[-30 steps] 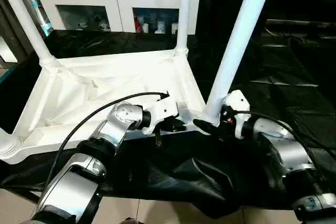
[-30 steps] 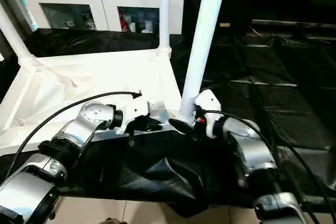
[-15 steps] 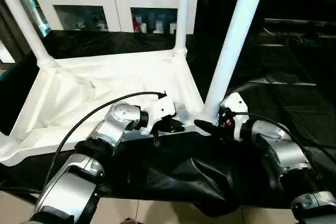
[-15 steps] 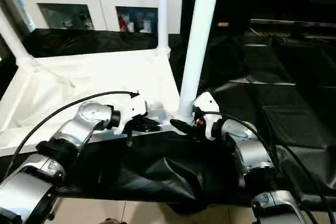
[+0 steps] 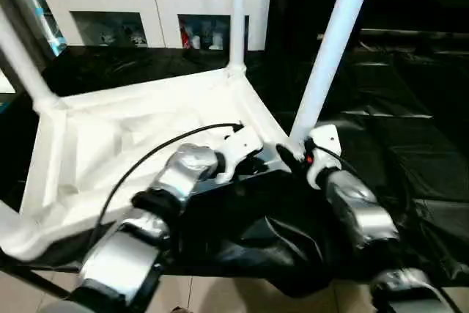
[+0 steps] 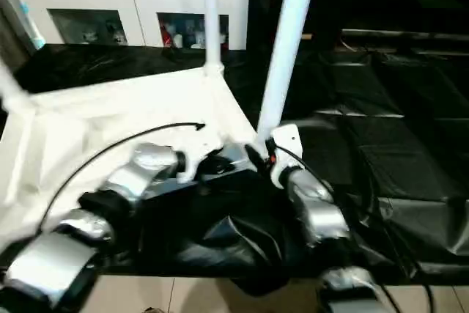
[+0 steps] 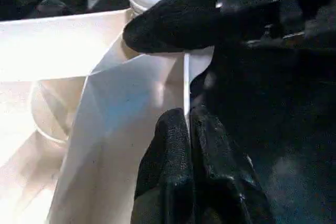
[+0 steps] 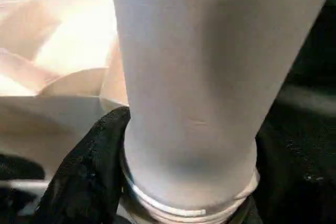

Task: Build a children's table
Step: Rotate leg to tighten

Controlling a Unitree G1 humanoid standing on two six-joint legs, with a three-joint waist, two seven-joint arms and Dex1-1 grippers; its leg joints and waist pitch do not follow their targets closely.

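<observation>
The children's table (image 5: pixel 132 137) lies upside down on black cloth, its white legs pointing up. My right gripper (image 5: pixel 293 155) is at the near right corner, shut around the base of the near right leg (image 5: pixel 333 42). One black finger (image 8: pixel 89 171) presses against that leg (image 8: pixel 189 77) just above its socket. My left gripper (image 5: pixel 265 167) sits right beside it, shut on the thin front rim (image 7: pixel 157 93) of the tabletop. The left gripper (image 7: pixel 188 129) pinches that edge, and the right gripper's finger (image 7: pixel 178 22) curls over the leg's base just ahead. A far leg (image 5: pixel 237 12) and a left leg (image 5: pixel 22 64) also stand upright.
A white cabinet with glass doors (image 5: pixel 157 5) stands behind the table. Black cloth (image 5: pixel 410 93) covers the surface to the right and hangs crumpled over the front edge (image 5: pixel 278 240). Pale floor tiles (image 5: pixel 220 298) show below.
The table has shifted and turned. My right gripper's fingers have closed in on the base of the near right leg. The left gripper keeps its hold on the rim.
</observation>
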